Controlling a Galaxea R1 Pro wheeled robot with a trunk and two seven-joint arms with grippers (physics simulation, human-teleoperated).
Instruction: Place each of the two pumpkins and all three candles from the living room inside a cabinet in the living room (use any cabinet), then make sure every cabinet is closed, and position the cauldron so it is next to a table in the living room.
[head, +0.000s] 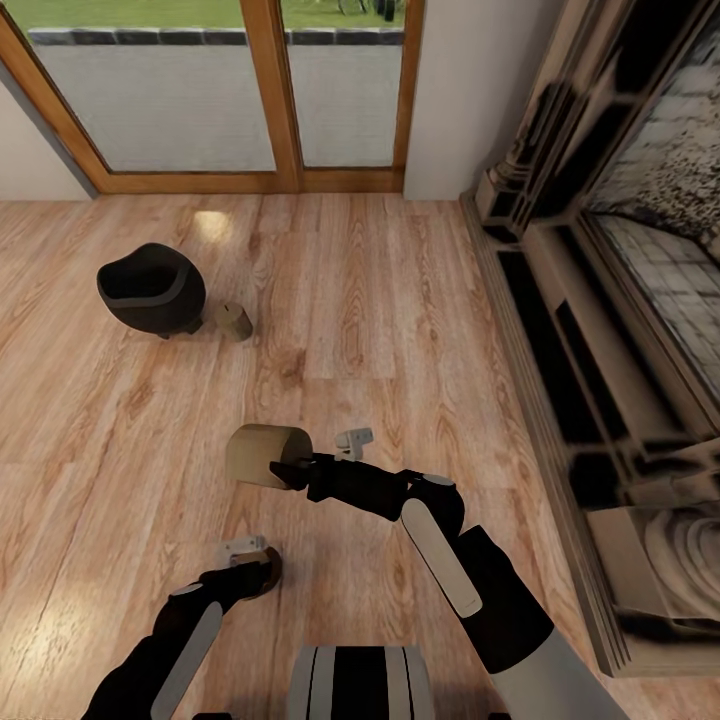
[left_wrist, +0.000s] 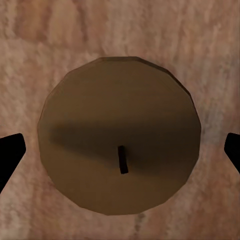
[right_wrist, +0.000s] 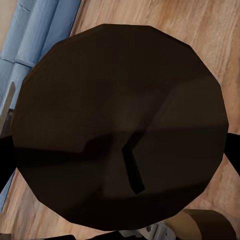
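Note:
Three candles show. One candle is held off the floor, tipped on its side, with my right gripper shut on it. A second candle stands upright on the wood floor right under my left gripper, which is open with its fingertips apart from the candle's sides. The third candle stands on the floor beside the black cauldron, further left and ahead. A large ornate fireplace runs along the right wall. The pumpkins and the table are out of view.
A wood-framed glass door closes the far wall. Open wood floor lies between me and the fireplace. The right wrist view catches a blue cushioned seat.

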